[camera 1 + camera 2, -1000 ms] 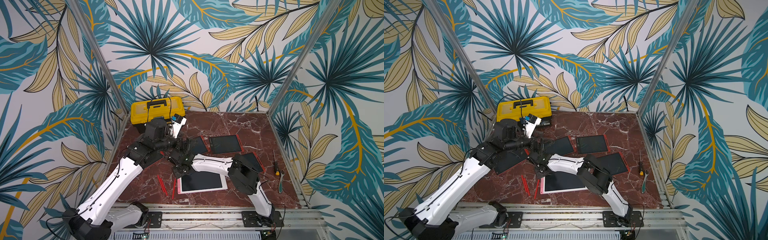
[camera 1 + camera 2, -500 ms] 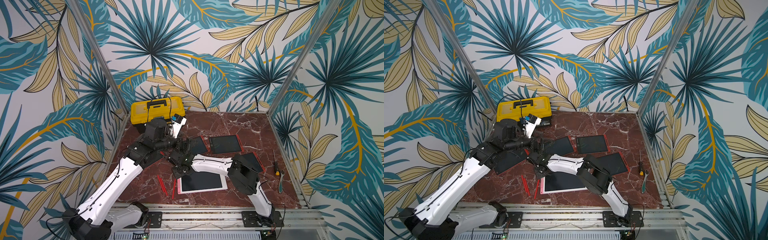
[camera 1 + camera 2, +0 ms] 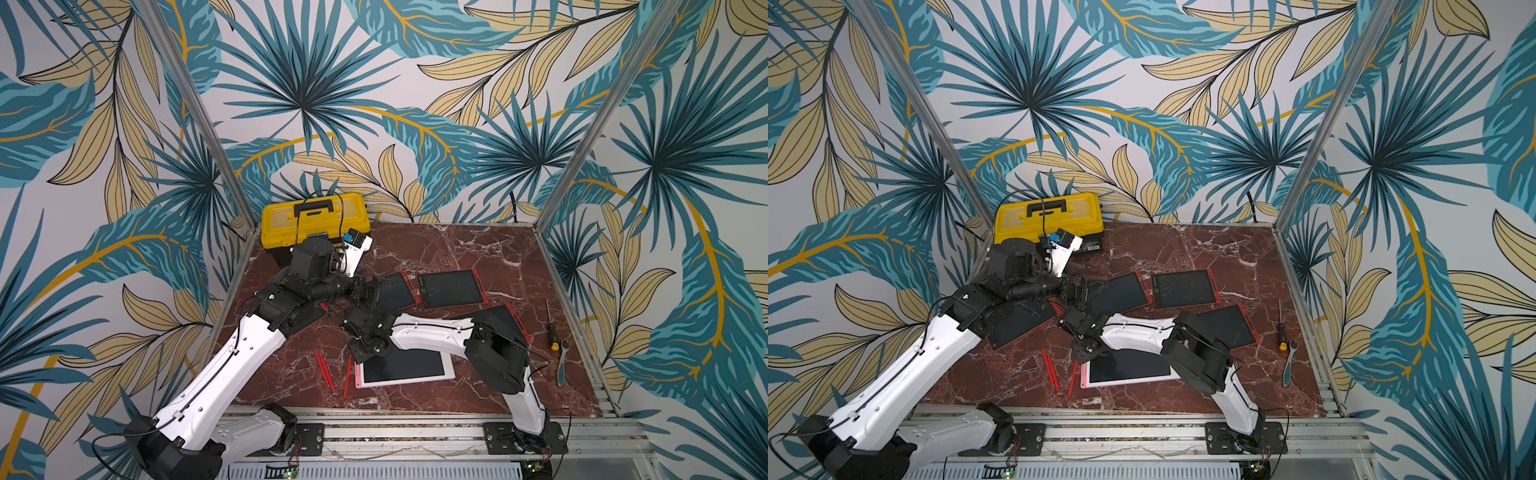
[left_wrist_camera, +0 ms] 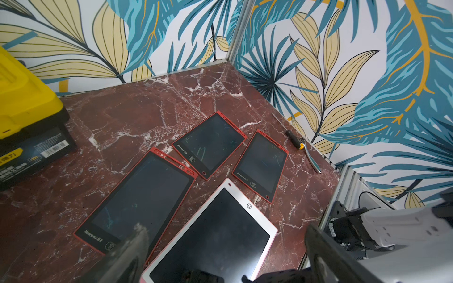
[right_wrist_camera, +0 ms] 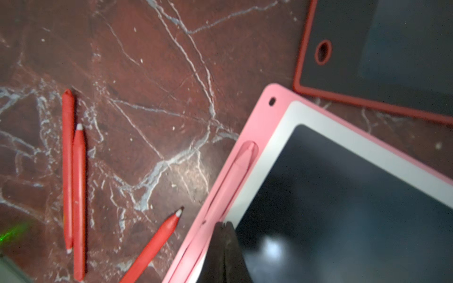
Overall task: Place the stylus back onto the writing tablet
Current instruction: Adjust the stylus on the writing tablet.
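Observation:
The white-faced writing tablet (image 3: 446, 370) (image 5: 318, 117) with a pink frame lies at the front middle of the table. A pink stylus (image 5: 235, 176) sits in the slot along its pink side edge. My right gripper (image 5: 225, 223) (image 3: 365, 349) is shut with nothing between its fingers, its tips right over the bezel beside that slot. Three red styluses lie loose on the marble left of the tablet: two side by side (image 5: 67, 171) (image 5: 79, 196) and one alone (image 5: 152, 250) (image 3: 347, 376). My left gripper (image 4: 224, 227) (image 3: 372, 289) hangs open and empty above the table, behind the tablet.
Several red-framed tablets lie around: two at mid table (image 3: 451, 286) (image 3: 395, 291), one to the right under my right arm (image 3: 507, 320), one under my left arm (image 3: 1017, 324). A yellow toolbox (image 3: 313, 226) stands at the back left. A screwdriver (image 3: 550, 328) and ratchet (image 3: 561, 365) lie by the right wall.

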### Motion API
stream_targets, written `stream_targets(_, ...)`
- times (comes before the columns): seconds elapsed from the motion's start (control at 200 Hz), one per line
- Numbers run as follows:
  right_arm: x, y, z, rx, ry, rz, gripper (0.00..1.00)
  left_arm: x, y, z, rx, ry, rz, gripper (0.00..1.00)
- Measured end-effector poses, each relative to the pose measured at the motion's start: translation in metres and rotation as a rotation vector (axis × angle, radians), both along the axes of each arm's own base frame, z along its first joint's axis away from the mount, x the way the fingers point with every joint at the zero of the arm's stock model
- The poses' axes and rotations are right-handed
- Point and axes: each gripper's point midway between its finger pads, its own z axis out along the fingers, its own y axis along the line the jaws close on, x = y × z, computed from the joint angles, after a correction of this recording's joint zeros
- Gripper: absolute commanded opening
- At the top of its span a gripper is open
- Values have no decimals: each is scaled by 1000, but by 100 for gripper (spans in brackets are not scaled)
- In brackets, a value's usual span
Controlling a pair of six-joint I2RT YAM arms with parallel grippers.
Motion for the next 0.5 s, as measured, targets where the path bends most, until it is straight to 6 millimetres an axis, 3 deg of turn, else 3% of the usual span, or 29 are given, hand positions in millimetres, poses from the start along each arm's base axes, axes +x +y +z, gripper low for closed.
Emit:
stream_targets(0.165,-15,-16,18,106,-5,-17,13,-1,8,-11,37,39,37,100)
stream_targets(0.38,-34,-42,37,238,-22,-58,17,-16,23,-20,56,118,93,100)
stream_targets(0.501,-43,-57,47,309,-30,-82,19,-30,41,-38,79,213,181,93)
